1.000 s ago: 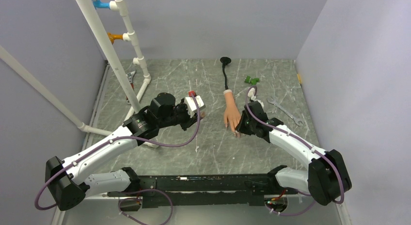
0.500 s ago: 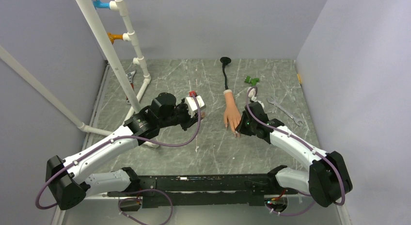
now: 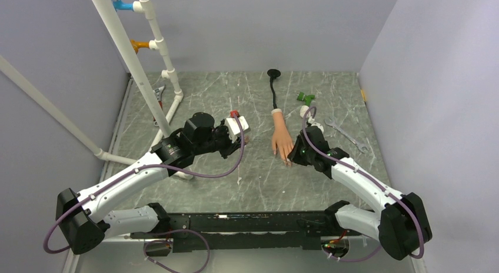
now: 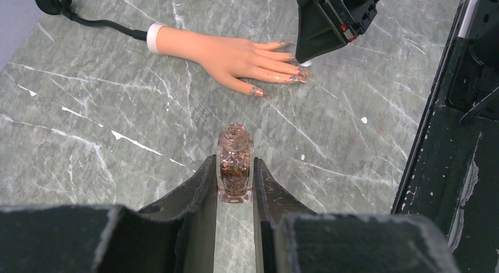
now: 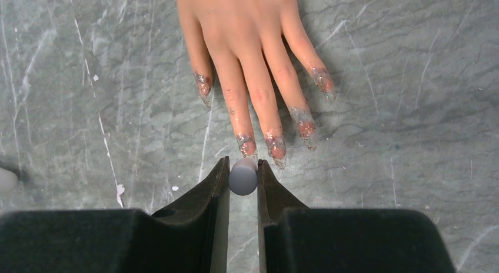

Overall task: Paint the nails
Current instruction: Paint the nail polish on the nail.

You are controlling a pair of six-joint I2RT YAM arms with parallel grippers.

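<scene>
My grippers work by the nails (image 5: 247, 145), both clamped.
From above, right gripper (image 5: 242, 170) pinches a grey cap (image 5: 243, 179) at the fingertips; left gripper (image 4: 235, 185), at 9 o'clock, grips the bottle (image 4: 235, 158); wrench (image 3: 347, 135) at 3 o'clock.

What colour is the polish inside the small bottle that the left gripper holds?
Brown with coppery glitter; the bottle shows best in the left wrist view.

One camera high overhead, one riding on each wrist
The top view looks down from above and behind the arm bases (image 3: 247, 223), far enough to take in the whole surface (image 3: 259, 173). The left wrist camera peers low along its left tool (image 4: 235, 167), slanting across to the rubber hand (image 4: 229, 52) and the right tool (image 4: 309, 46) beyond. The right wrist camera looks almost straight down, close over that hand's nails (image 5: 276, 148). All three share the hand
</scene>
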